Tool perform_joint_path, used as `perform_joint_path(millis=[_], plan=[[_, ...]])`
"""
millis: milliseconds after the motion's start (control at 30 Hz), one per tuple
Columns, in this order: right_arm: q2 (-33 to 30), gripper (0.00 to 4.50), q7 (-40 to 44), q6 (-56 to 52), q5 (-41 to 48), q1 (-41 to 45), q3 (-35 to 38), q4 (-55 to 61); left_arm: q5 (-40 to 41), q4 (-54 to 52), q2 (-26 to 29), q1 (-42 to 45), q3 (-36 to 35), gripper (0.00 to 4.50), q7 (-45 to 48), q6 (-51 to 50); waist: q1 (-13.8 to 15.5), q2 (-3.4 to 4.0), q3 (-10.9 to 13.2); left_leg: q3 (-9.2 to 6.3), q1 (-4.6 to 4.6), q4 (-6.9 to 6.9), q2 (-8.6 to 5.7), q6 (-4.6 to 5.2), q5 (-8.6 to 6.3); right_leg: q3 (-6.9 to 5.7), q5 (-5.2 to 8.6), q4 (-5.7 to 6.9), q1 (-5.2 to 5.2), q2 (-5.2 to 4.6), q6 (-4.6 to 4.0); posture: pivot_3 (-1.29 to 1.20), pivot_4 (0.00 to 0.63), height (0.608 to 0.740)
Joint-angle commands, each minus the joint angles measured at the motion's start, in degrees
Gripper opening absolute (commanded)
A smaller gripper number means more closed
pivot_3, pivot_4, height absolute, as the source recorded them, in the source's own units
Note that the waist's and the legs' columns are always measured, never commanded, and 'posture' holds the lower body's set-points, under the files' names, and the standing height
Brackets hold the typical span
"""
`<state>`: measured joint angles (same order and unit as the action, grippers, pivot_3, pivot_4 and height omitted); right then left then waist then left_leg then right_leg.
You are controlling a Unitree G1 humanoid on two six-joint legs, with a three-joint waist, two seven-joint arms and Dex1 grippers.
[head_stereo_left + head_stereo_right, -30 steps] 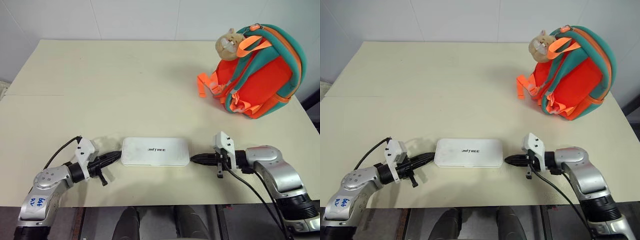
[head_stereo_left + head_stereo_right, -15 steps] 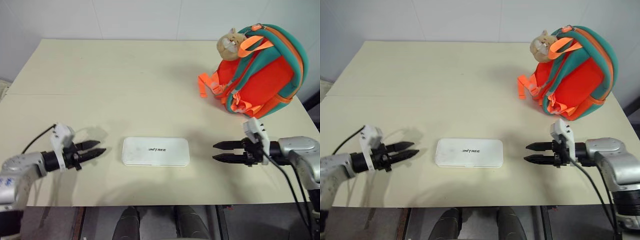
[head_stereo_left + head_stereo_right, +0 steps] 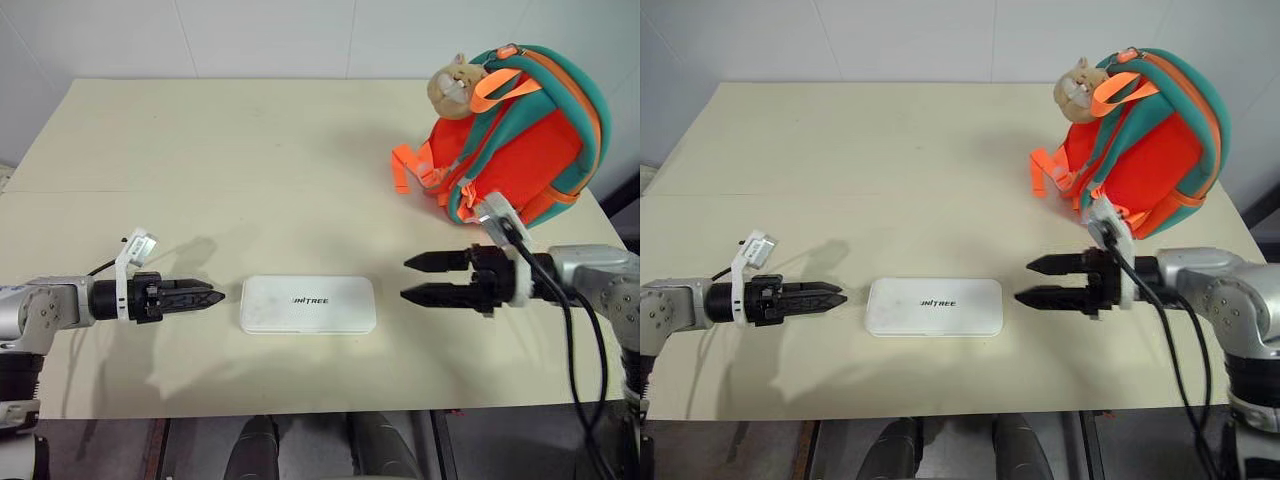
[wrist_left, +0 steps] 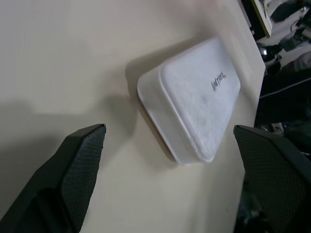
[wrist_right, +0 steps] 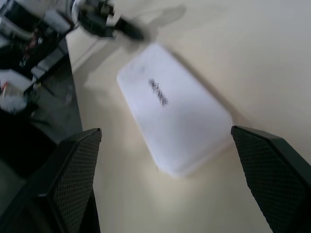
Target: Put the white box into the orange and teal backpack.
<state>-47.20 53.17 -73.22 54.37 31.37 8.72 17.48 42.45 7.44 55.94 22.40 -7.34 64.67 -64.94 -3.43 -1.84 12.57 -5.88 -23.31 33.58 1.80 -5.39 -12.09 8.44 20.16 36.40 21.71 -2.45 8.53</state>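
Note:
The white box (image 3: 308,304) lies flat near the front edge of the table, lettering up. The orange and teal backpack (image 3: 520,140) stands upright at the far right, straps facing me. My left gripper (image 3: 216,298) hovers just left of the box's left end, open and empty, a small gap from it. In the left wrist view the box (image 4: 194,97) lies ahead between the spread fingers. My right gripper (image 3: 406,278) hangs to the right of the box's right end, open and empty, pointing at it. The right wrist view shows the box (image 5: 175,111) below and ahead.
The cream table (image 3: 250,150) stretches bare from the box to the far wall. A tan plush animal (image 3: 452,85) hangs at the backpack's top left. Orange strap ends (image 3: 405,168) trail from the backpack onto the table. The table's front edge runs close behind both grippers.
Both grippers went from shut against the box's ends to open. They drew back from the box, rose and rolled. The box and backpack stayed put.

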Motion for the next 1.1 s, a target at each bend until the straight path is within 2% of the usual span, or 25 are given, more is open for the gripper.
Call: perform_joint_path(millis=[33, 167, 333, 433, 600, 800, 1100], plan=[[2.7, 4.5, -8.5, -12.0, 5.9, 2.5, 4.2, 0.6, 1.6, -1.6, 0.9, -1.1, -0.8, 4.49, 0.0, -3.9, 0.2, 0.0, 0.0, -0.01, -0.02, -0.03, 0.0, -0.01, 0.0, -0.01, 0.02, -0.01, 0.02, 0.0, -0.03, 0.0, 0.15, 0.74], [5.0, 4.5, -13.6, -19.1, 10.7, 2.9, 5.1, 0.2, 3.7, -5.4, 1.2, -5.7, -2.8, 4.49, -1.0, -8.8, 0.3, -0.01, 0.0, 0.0, -0.15, -0.18, -0.01, -0.01, -0.01, -0.02, 0.13, 0.03, 0.24, -0.06, -0.06, 0.0, 0.15, 0.74], [1.8, 4.5, -17.6, -19.3, 15.7, 1.2, 0.3, -0.2, 6.4, -9.9, 1.1, -10.8, -5.0, 4.49, -2.5, -13.1, 0.3, -0.01, 0.0, -0.01, -0.69, -0.06, -0.01, -0.02, 0.0, -0.04, 0.17, 0.33, 0.85, -0.07, -0.07, 0.0, 0.15, 0.74], [1.1, 4.5, -19.6, -19.3, 17.1, 0.0, -1.2, 0.4, 6.5, -10.9, -0.2, -11.7, -5.5, 4.49, -4.3, -13.1, 0.2, -0.01, 0.0, 0.0, -0.75, 0.1, -0.02, -0.01, 0.0, -0.04, 0.17, 0.39, 0.88, -0.06, -0.07, 0.0, 0.15, 0.74], [3.1, 4.5, -21.8, -19.3, 16.4, -0.9, -2.6, 0.2, 5.6, -9.6, -3.3, -9.3, -5.3, 4.49, -8.5, -12.5, 0.3, 0.02, 0.0, 0.0, -0.74, 0.37, -0.06, 0.01, 0.01, -0.02, 0.12, 0.53, 0.79, -0.05, 0.02, 0.0, 0.15, 0.74], [3.3, 4.5, -21.0, -18.5, 13.4, 0.1, -4.0, -1.4, 5.0, -5.8, -2.4, -4.7, -4.2, 4.49, -8.2, -12.5, 0.4, 0.01, 0.0, 0.0, -0.75, 0.5, -0.09, 0.06, 0.13, -0.01, -0.06, 0.52, 0.75, -0.05, 0.08, 0.0, 0.15, 0.74], [4.2, 4.5, -18.5, -14.6, 8.1, 1.7, -6.9, -3.6, 3.1, 0.2, -7.2, 3.6, 3.0, 4.49, -6.9, -11.4, 0.3, 0.01, 0.0, 0.0, -0.8, 0.45, -0.08, 0.06, 0.16, -0.01, -0.11, 0.5, 0.8, -0.02, 0.1, 0.0, 0.15, 0.74]])
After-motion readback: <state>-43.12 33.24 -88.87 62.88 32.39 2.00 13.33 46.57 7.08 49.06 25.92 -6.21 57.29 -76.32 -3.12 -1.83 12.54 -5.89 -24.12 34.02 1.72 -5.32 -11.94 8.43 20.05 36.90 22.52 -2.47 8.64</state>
